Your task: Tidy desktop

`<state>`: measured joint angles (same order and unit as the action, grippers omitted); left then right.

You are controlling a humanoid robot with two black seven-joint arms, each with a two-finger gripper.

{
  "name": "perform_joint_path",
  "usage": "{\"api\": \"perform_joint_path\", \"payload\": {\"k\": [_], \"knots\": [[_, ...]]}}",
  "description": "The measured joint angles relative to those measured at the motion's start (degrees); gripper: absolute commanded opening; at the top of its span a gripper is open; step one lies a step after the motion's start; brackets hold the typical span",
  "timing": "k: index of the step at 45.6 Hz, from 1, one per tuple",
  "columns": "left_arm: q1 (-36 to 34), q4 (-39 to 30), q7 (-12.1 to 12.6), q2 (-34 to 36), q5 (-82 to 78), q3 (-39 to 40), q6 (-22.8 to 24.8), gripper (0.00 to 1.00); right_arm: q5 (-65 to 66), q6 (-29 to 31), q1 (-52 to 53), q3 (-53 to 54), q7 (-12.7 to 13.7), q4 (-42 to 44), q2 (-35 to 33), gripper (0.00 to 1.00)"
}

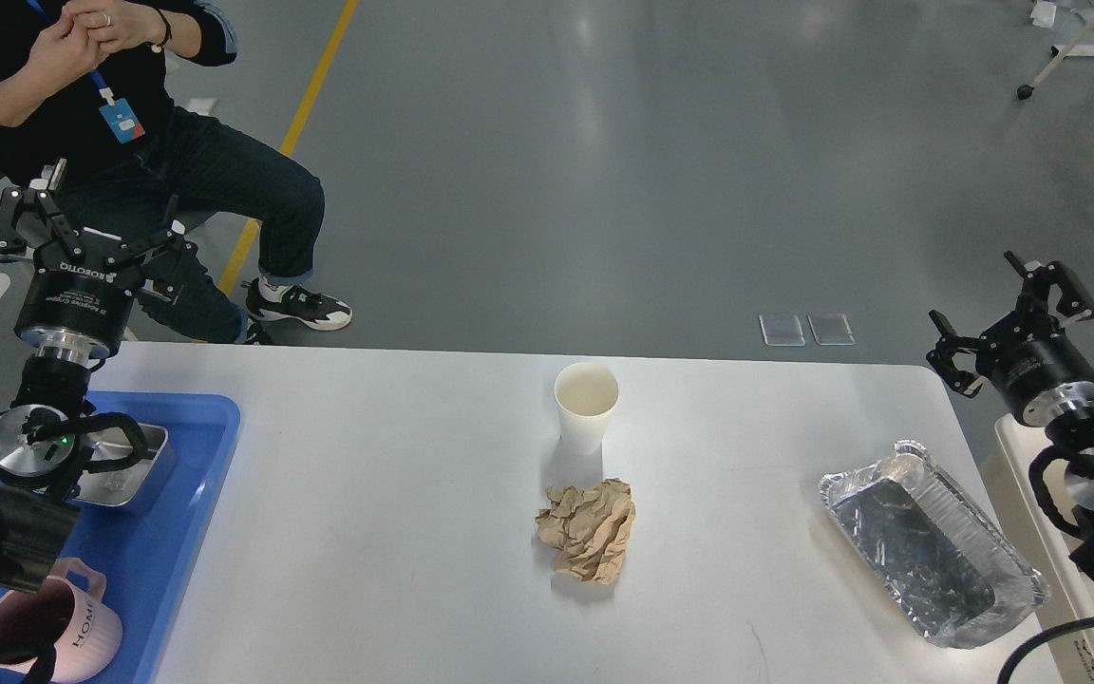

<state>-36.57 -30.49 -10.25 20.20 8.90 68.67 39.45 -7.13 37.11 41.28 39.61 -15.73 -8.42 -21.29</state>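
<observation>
Counter (395, 494): fills the lower part of your view, carrying a paper cup (586, 407), a crumpled brown paper (588, 528) just in front of it, and a foil tray (932, 543) at right
Left pincer (82, 228): fingers spread, empty, raised above the blue tray (167, 532)
Right pincer (1012, 318): fingers spread, empty, off the counter's right edge

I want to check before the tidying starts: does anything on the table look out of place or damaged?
Yes. A crumpled brown paper lies loose mid-desktop, just in front of an upright empty paper cup. At the right, a foil tray has a dented, wrinkled rim and sits askew near the edge.
</observation>
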Motion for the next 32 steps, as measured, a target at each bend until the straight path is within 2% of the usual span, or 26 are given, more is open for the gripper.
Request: {"api": "perform_joint_path", "payload": {"k": [9,22,32], "knots": [[1.4,-0.1,0.9,-2.0,0.7,4.9,-0.3,0.98,0.3,0.1,-0.2,-0.2,0.0,-0.1,1.0,1.0],[3.4,-0.1,0.9,-2.9,0.5,5.6,-0.6,0.98,0.7,0.4,1.1,-6.0,-0.2,-0.2,1.9,1.0],[5.2,-0.1,0.8,-3.2,0.4,5.6,-0.3,0.98,4.0,2.5,1.9,-11.5,-0.5,-6.2,-0.4,1.0]]}}
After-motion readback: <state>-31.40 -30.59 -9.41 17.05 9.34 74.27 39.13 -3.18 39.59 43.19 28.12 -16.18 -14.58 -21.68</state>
